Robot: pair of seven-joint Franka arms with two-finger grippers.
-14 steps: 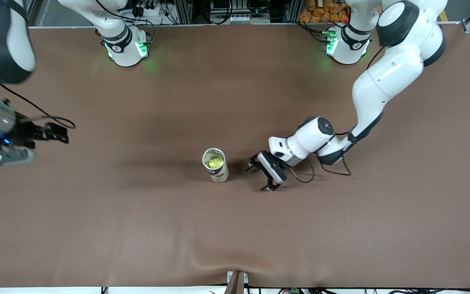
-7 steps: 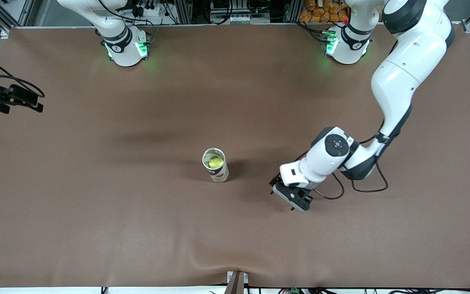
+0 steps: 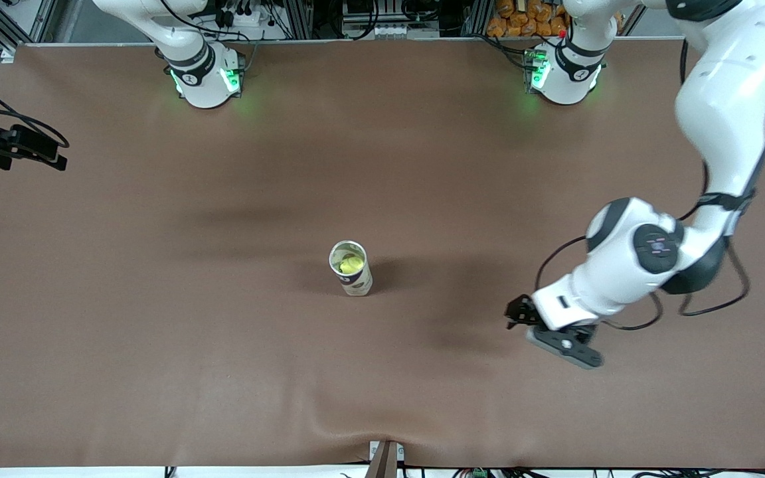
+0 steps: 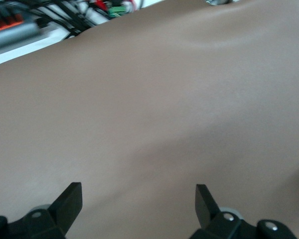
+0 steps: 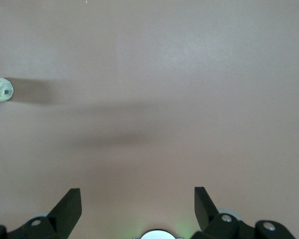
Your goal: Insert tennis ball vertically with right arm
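A white can (image 3: 352, 268) stands upright near the table's middle with a yellow tennis ball (image 3: 349, 265) inside it. The right arm's hand (image 3: 20, 146) shows only in part at the edge of the front view, at the right arm's end of the table, well away from the can. In the right wrist view my right gripper (image 5: 137, 199) is open and empty over bare table, and the can (image 5: 0, 89) lies at the picture's edge. My left gripper (image 3: 558, 345) is open and empty above the table, toward the left arm's end from the can; it also shows in the left wrist view (image 4: 138, 195).
The brown table mat (image 3: 223, 365) is bare around the can. The two arm bases (image 3: 203, 79) (image 3: 562, 73) stand with green lights at the table's edge farthest from the front camera. Cables and a small bracket (image 3: 384, 458) lie at the edge nearest that camera.
The left arm swung away from the can toward its own end of the table and nearer the front camera. The right arm's hand pulled back to the view's edge.
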